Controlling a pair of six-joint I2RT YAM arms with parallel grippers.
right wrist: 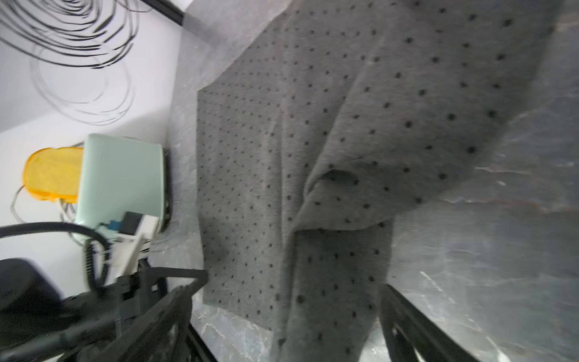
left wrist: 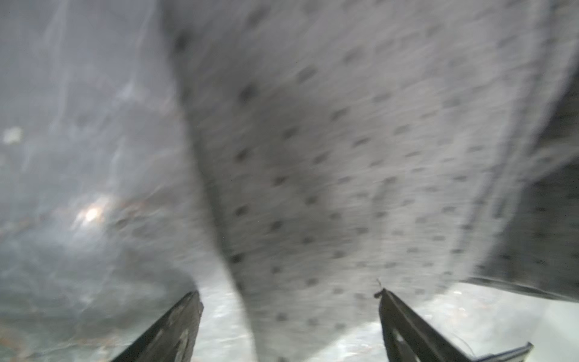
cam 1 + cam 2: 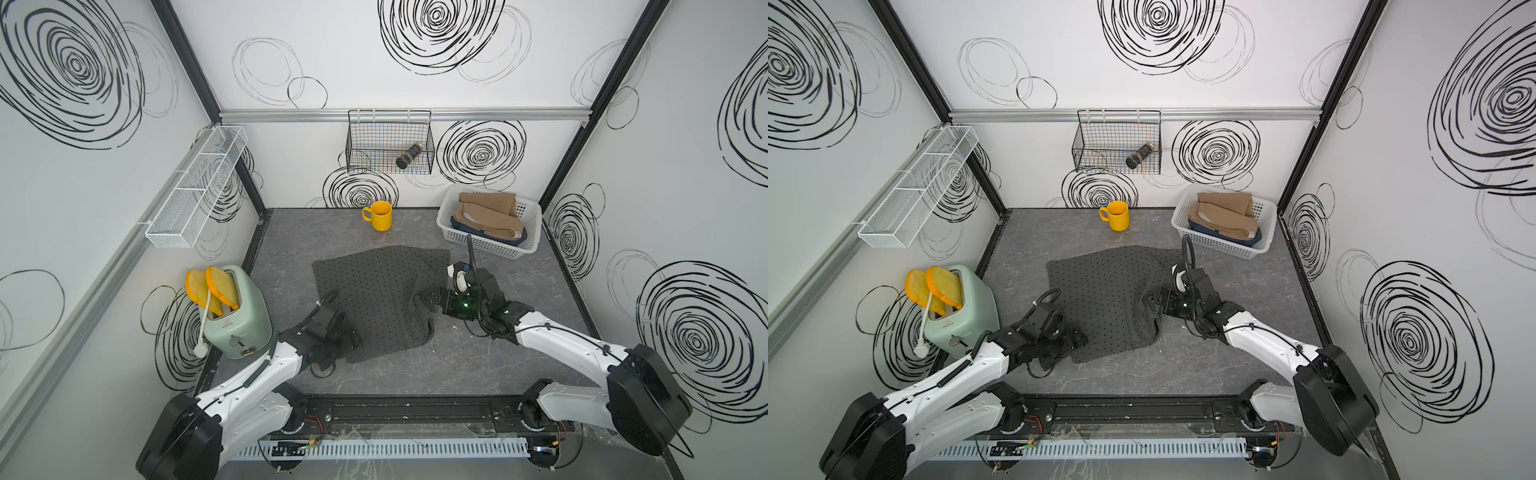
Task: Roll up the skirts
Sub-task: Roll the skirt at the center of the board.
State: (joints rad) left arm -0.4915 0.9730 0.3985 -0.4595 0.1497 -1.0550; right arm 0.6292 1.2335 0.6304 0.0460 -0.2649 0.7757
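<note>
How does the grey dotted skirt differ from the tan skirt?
The grey dotted skirt is dark with black dots; the tan skirt is plain brown. The grey dotted skirt lies spread on the table, one side folded over; the tan skirt is bundled in the white basket. Both are soft cloth.

Blurred throughout. Grey dotted skirt point(image 2: 344, 156) close up, rumpled, a raised fold leading in between the fingers point(image 2: 175, 326) of the left hand point(image 2: 289, 294). Fingers spread wide, either side of that fold, neither clearly touching the skirt. Beside the skirt, bare grey marbled bench point(image 2: 78, 156) with a bright glare spot point(image 2: 92, 214). Past the skirt's hem, a darker dotted layer in shadow.
</note>
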